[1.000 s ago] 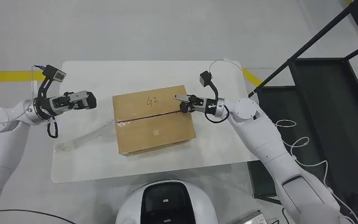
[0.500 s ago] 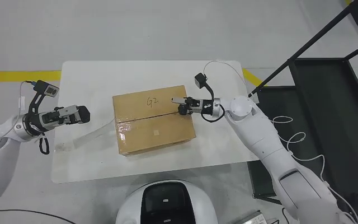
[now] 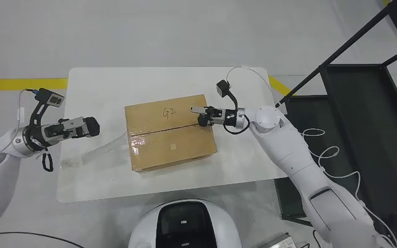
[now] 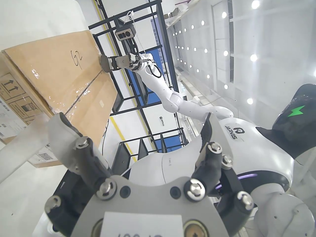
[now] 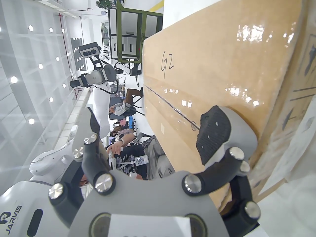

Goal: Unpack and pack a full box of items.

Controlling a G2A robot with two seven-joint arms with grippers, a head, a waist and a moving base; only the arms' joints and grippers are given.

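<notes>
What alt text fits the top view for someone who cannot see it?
A closed, taped cardboard box sits in the middle of a white table, with the right gripper open at the right end of its centre seam. The left gripper hangs open over the table's left side, apart from the box. A clear strip lies by the box's left side.

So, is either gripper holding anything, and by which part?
Nothing: left gripper and right gripper are open, the right at the brown cardboard box's edge.
</notes>
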